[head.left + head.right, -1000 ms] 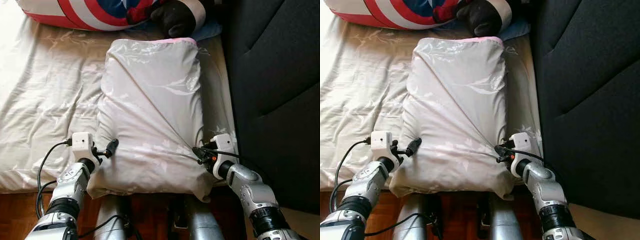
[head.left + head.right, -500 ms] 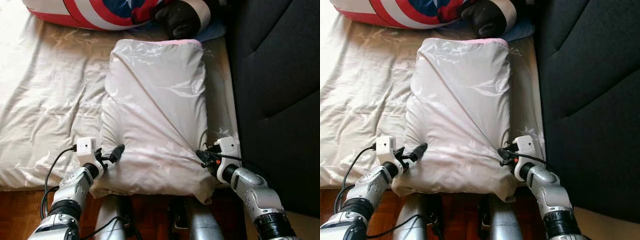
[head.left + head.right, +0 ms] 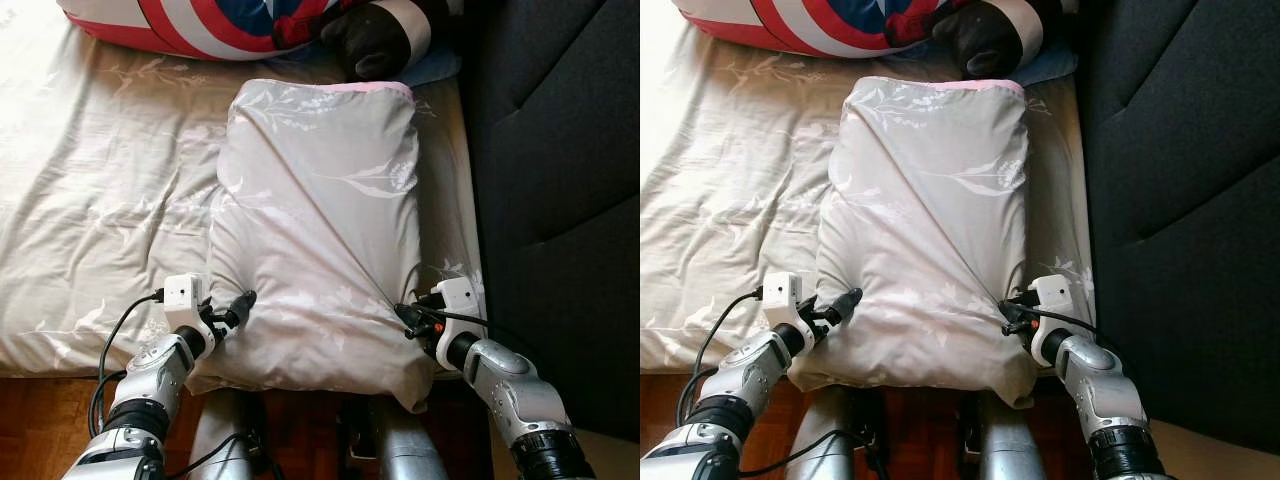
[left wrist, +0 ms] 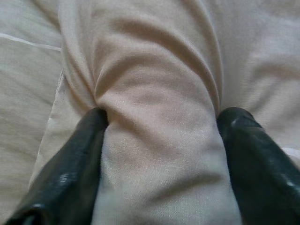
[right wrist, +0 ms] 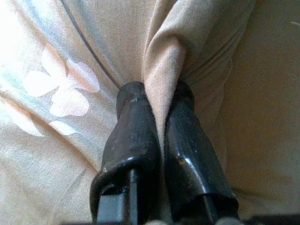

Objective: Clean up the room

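Observation:
A pillow (image 3: pixel 320 200) in a pale floral case lies lengthwise on the bed, and its near end hangs over the mattress edge. My left gripper (image 3: pixel 238 305) is at the pillow's near left corner. In the left wrist view its black fingers (image 4: pixel 70 168) are closing on a thick fold of the pillow (image 4: pixel 159 140). My right gripper (image 3: pixel 405 318) is at the near right corner. Its two fingers (image 5: pixel 133 126) are shut tight on a thin pinch of the case (image 5: pixel 164 56), from which a taut crease runs up across the pillow.
The bed sheet (image 3: pixel 100 200) is rumpled to the left. A red, white and blue cushion (image 3: pixel 200 20) and a black plush thing (image 3: pixel 380 35) lie at the far end. A dark upholstered wall (image 3: pixel 560 150) runs along the right. Wooden floor (image 3: pixel 40 420) lies below the mattress edge.
The whole view has shifted a little. My right gripper keeps its hold on the pillow's near right corner, the left is closing its fingers on the near left one, and my arms sit slightly lower and further right in the picture.

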You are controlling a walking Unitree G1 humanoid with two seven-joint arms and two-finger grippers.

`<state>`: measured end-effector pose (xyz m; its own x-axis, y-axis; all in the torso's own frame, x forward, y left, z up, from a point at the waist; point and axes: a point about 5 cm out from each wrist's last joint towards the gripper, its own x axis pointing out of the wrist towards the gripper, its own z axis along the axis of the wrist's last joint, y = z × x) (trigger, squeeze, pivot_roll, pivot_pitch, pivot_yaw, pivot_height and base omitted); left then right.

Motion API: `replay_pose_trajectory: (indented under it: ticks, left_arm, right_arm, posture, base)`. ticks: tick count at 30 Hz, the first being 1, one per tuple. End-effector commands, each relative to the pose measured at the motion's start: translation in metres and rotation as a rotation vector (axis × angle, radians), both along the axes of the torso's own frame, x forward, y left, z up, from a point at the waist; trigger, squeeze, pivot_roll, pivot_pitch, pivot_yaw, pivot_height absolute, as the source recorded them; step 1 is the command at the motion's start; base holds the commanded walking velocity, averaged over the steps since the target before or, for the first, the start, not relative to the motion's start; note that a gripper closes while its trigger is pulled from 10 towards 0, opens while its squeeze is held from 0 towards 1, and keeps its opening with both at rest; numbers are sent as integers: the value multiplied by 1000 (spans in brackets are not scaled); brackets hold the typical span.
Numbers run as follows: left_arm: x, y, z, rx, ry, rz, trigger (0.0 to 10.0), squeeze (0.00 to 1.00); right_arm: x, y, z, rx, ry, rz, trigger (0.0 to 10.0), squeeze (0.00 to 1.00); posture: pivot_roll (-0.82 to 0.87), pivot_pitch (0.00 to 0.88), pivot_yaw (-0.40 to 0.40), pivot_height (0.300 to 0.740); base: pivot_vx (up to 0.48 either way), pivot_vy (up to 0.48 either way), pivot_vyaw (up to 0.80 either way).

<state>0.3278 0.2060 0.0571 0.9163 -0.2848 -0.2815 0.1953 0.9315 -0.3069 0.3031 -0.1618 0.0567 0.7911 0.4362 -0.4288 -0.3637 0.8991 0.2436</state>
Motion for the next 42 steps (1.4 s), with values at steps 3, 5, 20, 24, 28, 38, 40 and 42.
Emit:
replay_pose_trajectory:
  ticks: [3,5,20,24,28,38,40,42]
  left_arm:
    - [-28,-16,-43,-11,205,-70,0,0]
    - [-28,-16,-42,-10,201,-71,0,0]
    - [-23,-26,-34,-76,162,-61,0,0]
    - [-24,-26,-33,-83,158,-69,0,0]
    - [-24,-24,-33,-81,160,-71,0,0]
    - [-22,-19,-28,-64,148,-80,0,0]
    - [-21,-18,-27,-63,144,-78,0,0]
    - [-19,-18,-25,-63,138,-78,0,0]
  right_arm:
    - [-31,6,-43,8,209,22,0,0]
    - [-32,5,-45,10,214,12,0,0]
    - [-31,5,-48,24,199,-68,0,0]
    - [-33,8,-50,30,202,-69,0,0]
    - [-34,11,-51,35,202,-68,0,0]
    - [-33,16,-52,49,191,-78,0,0]
    - [-33,16,-52,50,191,-82,0,0]
    - [-33,17,-53,51,190,-87,0,0]
  posture:
    - [-107,436,-136,651]
    - [-103,438,-134,651]
    - [-89,447,-115,651]
    - [-80,449,-105,651]
    - [-77,447,-98,651]
    - [-60,444,-68,651]
    - [-59,443,-63,651]
    - [-58,439,-59,651]
  base:
    - [0,0,0]
    - [0,0,0]
    - [0,0,0]
    - [0,0,0]
    - [0,0,0]
    - [0,0,0]
    - [0,0,0]
    - [0,0,0]
